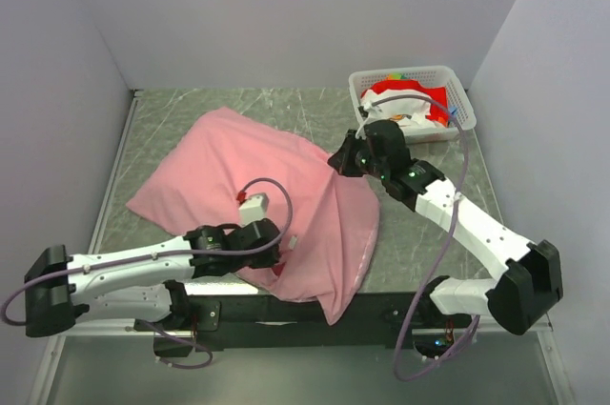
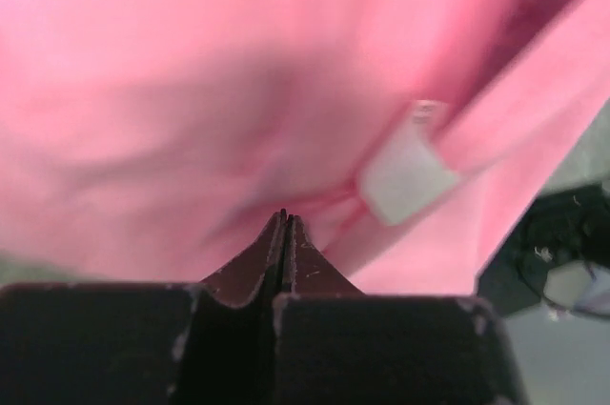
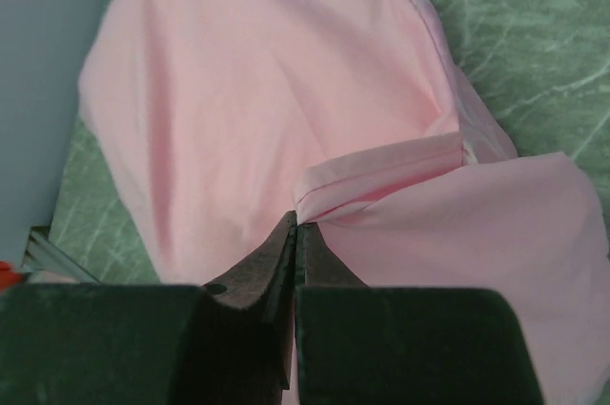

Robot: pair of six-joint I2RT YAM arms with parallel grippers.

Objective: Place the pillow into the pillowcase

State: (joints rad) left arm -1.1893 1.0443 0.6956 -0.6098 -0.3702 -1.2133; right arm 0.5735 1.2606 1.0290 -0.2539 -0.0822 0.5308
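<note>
1. Lowest in the top view, a loose corner of the pillowcase [image 1: 238, 162] droops over the bottom edge of the table [image 1: 191, 105]. This suggests thin, limp, light cloth that will not hold its shape.
2. Just above that, the left gripper [image 2: 284, 216] has its jaws pressed together. Creases converge at the tips, so it seems to nip pink fabric, though the wrist view is blurred. A white sewn-in label [image 2: 405, 176] sits to the right of the tips.
3. At frame centre the case bulges. I judge the pillow to be inside, soft and springy, but no bare pillow shows.
4. Right of centre, the right gripper [image 3: 295, 222] has its jaws closed, pinching a fold of the case's edge.
5. The best hold is probably a hem or a doubled fold, since a single layer would likely slip.
6. At the upper right stands a white basket [image 1: 457, 91] holding red and white items.
</note>
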